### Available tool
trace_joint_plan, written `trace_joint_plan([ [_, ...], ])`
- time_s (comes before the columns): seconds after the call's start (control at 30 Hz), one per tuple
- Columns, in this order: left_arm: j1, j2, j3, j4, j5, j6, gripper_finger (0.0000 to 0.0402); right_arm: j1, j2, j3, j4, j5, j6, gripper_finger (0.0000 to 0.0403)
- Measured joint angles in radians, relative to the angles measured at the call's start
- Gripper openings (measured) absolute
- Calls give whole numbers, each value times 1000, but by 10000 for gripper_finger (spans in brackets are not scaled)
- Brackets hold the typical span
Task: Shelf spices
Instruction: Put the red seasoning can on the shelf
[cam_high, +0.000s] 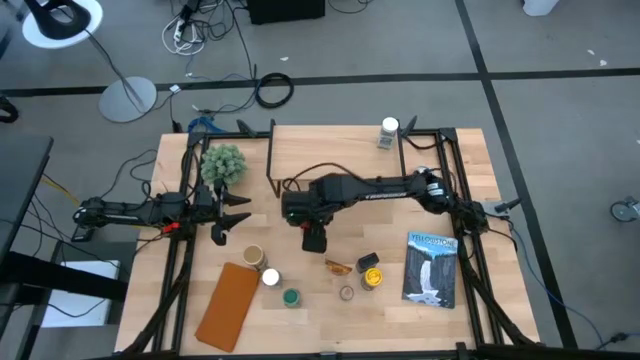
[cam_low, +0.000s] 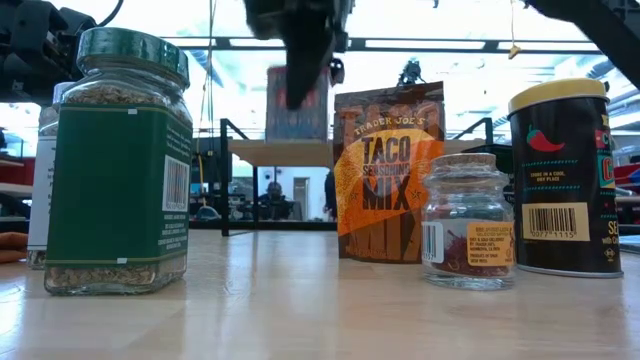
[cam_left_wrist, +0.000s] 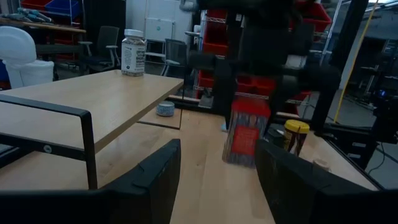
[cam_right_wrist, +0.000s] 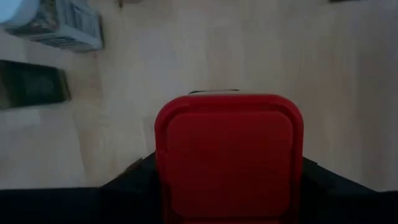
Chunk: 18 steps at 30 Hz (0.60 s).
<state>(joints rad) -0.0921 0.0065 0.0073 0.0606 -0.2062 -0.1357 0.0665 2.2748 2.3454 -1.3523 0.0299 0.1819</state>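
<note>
Lab clutter and cables ring the wooden table — the shelf stands along its far half, one white-lidded jar already up on the board's far end. Right gripper hangs just in front of the shelf's front edge, clenched on the red tin; the right wrist view shows the fingers pinching its two flat sides just under the red lid, tin upright, and in the low view it looks well clear of the tabletop. My read: rigid metal tin, light, smooth painted sides — could slip or twist if squeezed on corners, so the flat-side hold below the lid is the right place. Left gripper waits beside the shelf's left end, fingers spread, nothing between them. Other spices sit well in front of the shelf: green-lidded jar, taco packet, small glass jar, yellow-lidded can.
</note>
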Motion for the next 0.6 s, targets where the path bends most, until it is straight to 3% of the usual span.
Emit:
trace_joint_plan([
  [0.3, 0, 0, 0, 0, 0, 0, 209, -109, -125, -29, -66, 85, -75, 203],
  [0.6, 0, 0, 0, 1, 0, 0, 209, -304, -148, -30, -87, 89, -376, 203],
])
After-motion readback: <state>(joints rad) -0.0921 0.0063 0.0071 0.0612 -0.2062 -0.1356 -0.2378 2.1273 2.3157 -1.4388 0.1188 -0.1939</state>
